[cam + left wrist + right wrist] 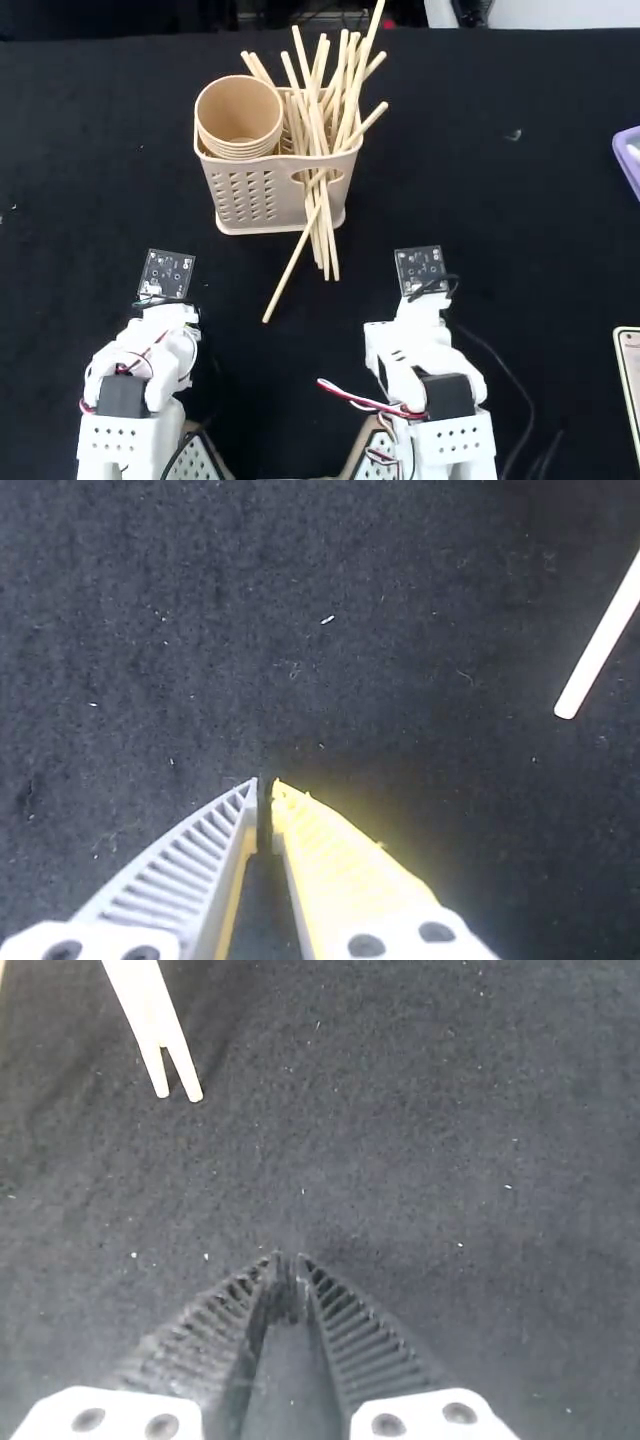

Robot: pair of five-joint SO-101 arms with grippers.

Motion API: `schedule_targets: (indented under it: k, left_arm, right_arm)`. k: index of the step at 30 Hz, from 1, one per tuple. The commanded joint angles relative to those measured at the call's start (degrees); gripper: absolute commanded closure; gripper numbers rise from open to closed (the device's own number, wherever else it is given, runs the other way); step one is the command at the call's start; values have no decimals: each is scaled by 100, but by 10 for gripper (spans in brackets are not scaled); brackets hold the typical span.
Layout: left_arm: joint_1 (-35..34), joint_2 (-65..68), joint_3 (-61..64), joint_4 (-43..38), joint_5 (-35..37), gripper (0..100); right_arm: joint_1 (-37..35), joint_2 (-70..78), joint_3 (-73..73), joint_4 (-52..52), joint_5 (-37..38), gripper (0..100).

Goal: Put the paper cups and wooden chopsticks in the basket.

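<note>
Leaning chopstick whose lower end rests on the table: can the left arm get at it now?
Probably yes. The chopstick ends on bare table near the left tool, with nothing between them; the tool is shut and would have to open first.

The counter (100, 180) gave wide passing room left and right of the basket (270, 190). In front, chopsticks (322, 235) leaned out over its wall and down onto the counter, barring the middle approach; stacked cups (238, 115) and upright sticks crowded its mouth
</note>
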State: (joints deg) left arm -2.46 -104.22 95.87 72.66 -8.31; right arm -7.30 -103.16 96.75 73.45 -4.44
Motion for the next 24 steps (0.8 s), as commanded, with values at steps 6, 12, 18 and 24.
schedule_targets:
  k: [6,12,18,24]
  left_arm:
    - [31,-53,145,35,-35,970]
    - [66,-53,145,35,-35,970]
    - [48,-44,145,35,-35,970]
    - [48,-44,145,35,-35,970]
  right_arm:
    - [-79,-391,-13,53,-18,983]
    - [-79,-391,-13,53,-18,983]
    - [-79,-391,-13,53,-18,983]
    - [-79,-391,-13,53,-18,983]
